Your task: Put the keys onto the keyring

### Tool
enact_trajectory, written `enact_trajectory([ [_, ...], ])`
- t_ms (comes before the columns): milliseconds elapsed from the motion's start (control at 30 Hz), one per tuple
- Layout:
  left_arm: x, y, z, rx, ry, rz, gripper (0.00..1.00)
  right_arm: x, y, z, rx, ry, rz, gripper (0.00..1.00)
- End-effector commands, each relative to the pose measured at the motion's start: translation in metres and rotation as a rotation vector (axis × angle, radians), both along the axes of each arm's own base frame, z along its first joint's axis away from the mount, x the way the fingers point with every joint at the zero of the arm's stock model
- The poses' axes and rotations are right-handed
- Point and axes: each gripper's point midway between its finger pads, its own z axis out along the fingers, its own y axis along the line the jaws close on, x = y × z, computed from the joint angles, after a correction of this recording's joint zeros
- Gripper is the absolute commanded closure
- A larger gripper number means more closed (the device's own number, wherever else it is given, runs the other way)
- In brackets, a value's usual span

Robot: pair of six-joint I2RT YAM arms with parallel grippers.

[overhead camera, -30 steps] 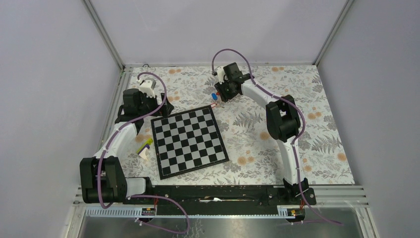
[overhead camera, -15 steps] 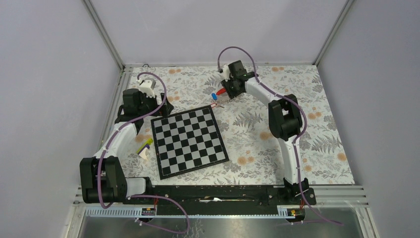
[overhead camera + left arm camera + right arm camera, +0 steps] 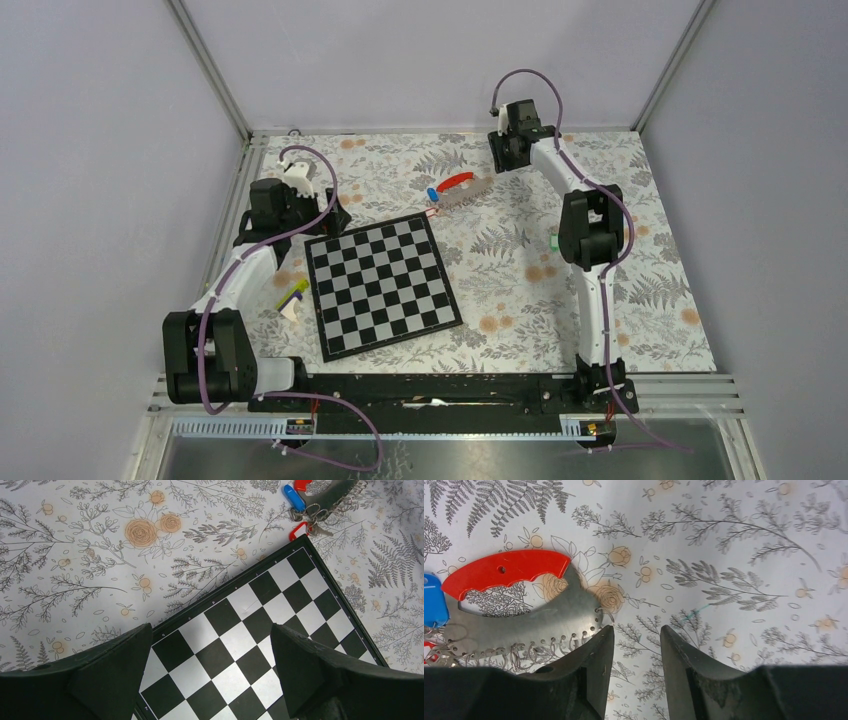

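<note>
the keyring (image 3: 506,572) lies flat on the flowered bench (image 3: 734,540), just to the left of the right claw (image 3: 636,632). its red loop is joined to a grey strap (image 3: 549,617) with a row of small holes. the end of this strap comes very near to the left finger of the right claw; i cannot tell if they touch. the fingers of the right claw stand a little apart, with only the bench between them. the keys (image 3: 300,516), one with a blue head and one with a red and white tag, lie together at the end of the strap far from this claw. the left claw (image 3: 210,635) is wide apart and holds nothing. under it is the corner of a chessboard (image 3: 260,625), and the keys are ahead of it to the right, just past the board's corner. a small yellow, purple and white thing (image 3: 292,297) lies beside the board, on the base side of the left claw.
</note>
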Motion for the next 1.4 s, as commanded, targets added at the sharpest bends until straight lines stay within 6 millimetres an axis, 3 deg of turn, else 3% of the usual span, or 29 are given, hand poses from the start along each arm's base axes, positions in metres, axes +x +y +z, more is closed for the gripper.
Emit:
enact_trajectory([
  [0, 0.013, 0.002, 0.022, 0.008, -0.072, -0.011, 0.01, -0.004, 0.019, -0.006, 0.052, 0.043, 0.021, 0.53],
  [367, 0.013, 0.002, 0.022, 0.011, -0.072, -0.01, 0.01, -0.01, 0.025, -0.021, 0.111, 0.094, 0.059, 0.55],
  [567, 0.013, 0.003, 0.021, 0.015, -0.073, -0.01, 0.01, -0.027, 0.041, 0.003, 0.202, 0.072, 0.121, 0.54],
  [700, 0.013, 0.003, 0.021, 0.015, -0.072, -0.012, 0.01, -0.044, 0.053, 0.019, 0.217, 0.047, 0.162, 0.53],
  [900, 0.012, 0.001, 0.023, 0.012, -0.078, -0.017, 0.01, -0.086, 0.091, 0.023, 0.174, 0.028, 0.267, 0.53],
  [1067, 0.011, 0.002, 0.025, 0.014, -0.085, -0.016, 0.01, -0.11, 0.117, 0.018, 0.117, 0.003, 0.338, 0.53],
  [1367, 0.01, 0.001, 0.025, 0.013, -0.086, -0.021, 0.01, -0.102, 0.131, 0.001, 0.084, 0.024, 0.362, 0.56],
])
